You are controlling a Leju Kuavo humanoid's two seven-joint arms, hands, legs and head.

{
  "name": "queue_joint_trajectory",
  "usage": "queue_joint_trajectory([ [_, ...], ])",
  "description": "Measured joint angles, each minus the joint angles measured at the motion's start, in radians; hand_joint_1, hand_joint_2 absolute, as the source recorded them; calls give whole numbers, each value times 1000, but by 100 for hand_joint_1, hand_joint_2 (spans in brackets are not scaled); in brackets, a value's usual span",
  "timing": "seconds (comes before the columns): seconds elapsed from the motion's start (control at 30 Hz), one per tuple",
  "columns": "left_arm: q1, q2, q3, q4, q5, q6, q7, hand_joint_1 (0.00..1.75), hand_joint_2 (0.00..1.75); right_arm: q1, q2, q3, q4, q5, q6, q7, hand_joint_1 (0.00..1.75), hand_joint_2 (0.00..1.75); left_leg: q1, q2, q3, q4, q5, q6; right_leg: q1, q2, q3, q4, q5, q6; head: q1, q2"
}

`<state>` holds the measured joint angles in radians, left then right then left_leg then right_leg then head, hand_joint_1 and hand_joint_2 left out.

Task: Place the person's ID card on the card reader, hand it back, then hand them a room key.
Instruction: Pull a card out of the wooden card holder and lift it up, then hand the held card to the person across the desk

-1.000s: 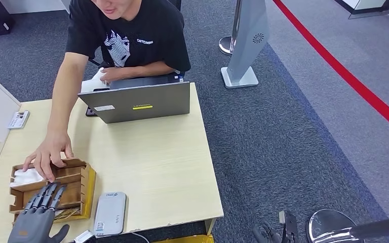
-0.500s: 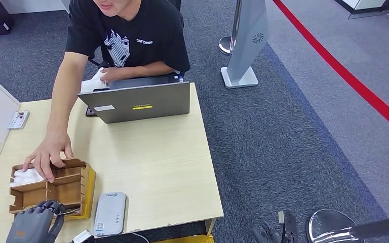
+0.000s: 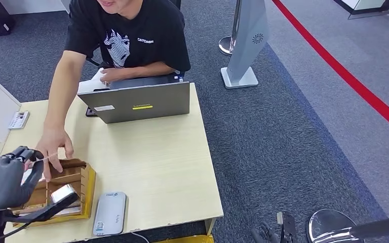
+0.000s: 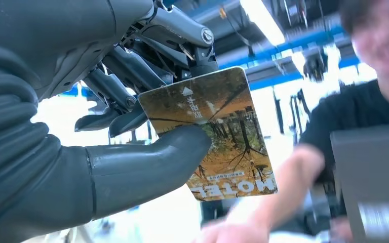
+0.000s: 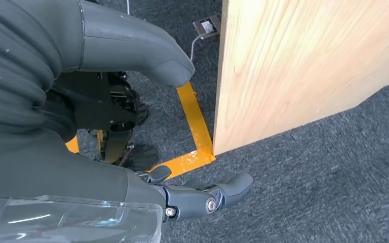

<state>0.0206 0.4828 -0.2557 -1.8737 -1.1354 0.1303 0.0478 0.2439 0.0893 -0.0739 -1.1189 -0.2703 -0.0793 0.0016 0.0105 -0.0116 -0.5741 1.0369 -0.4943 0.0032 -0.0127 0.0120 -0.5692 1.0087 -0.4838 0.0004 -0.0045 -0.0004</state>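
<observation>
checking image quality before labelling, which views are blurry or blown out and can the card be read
Left wrist view: room key card sharp, "HOTEL" legible, pinched by the left hand; the person and laptop behind are blurred, ceiling lights and background blown out. Head view: evenly lit, sharp. Right wrist view: sharp on the table side and carpet.

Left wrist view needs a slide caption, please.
Left hand pinches a hotel key card before a blurred person.
</observation>
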Motion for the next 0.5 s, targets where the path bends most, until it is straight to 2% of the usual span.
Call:
queue_joint_trajectory([
  [0.27, -260, 13, 44, 55, 60, -131, 50, 175, 175, -30, -8, 30, 41, 10, 20, -12, 0, 175, 0, 0, 0, 0, 1, 0, 0, 0, 0, 0, 0, 0, 0, 0],
  [0.37, -308, 22, 53, 92, 62, -141, 58, 175, 175, -38, -13, 42, 54, 8, 21, -13, 0, 175, 0, 0, 0, 0, 1, 0, 0, 1, 0, 0, 0, -1, 0, 0],
  [0.5, -326, 25, 64, 119, 67, -139, 66, 175, 175, -42, -19, 55, 64, 8, 19, -11, 0, 175, 0, 0, 0, 0, 0, 0, 0, 1, -1, 0, 0, 0, 0, 0],
])
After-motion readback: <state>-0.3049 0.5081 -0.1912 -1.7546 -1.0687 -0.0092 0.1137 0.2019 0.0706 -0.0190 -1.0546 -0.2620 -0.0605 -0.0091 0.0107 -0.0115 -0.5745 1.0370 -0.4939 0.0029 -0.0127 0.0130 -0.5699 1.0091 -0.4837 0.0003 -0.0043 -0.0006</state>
